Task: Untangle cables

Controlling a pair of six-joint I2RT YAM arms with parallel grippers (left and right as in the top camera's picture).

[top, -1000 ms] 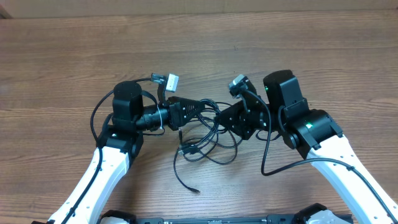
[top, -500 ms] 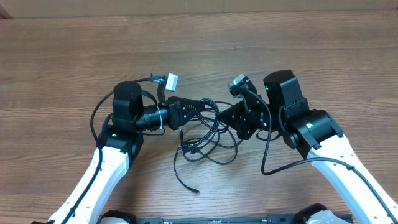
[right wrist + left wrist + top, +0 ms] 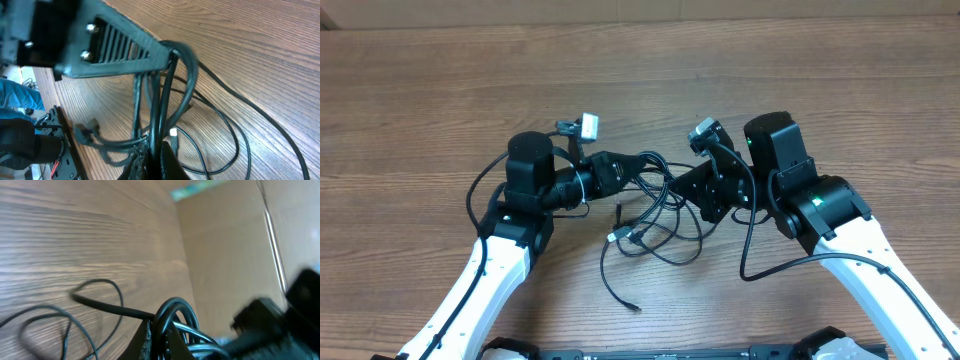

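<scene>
The cables (image 3: 655, 225) are thin black cords tangled in loose loops on the wooden table between my two arms, with small plug ends (image 3: 618, 236) at the lower left of the clump. My left gripper (image 3: 642, 166) reaches in from the left and is shut on looped strands (image 3: 172, 312), which rise between its fingers (image 3: 145, 342). My right gripper (image 3: 678, 188) comes from the right and is shut on several strands (image 3: 167, 95) that run up to the left gripper's tip (image 3: 169, 50). The two grippers are close together and the cords stretch between them.
Thicker black arm wires (image 3: 475, 190) curve beside the left arm and the right arm (image 3: 755, 250). A loose cable tail ends near the front (image 3: 635, 305). A black base bar (image 3: 670, 352) lines the table's front edge. A cardboard wall (image 3: 225, 255) shows in the left wrist view.
My left gripper has shifted slightly up and to the left with its strands, and the plug ends have been dragged a little. The right arm has stayed in place.
</scene>
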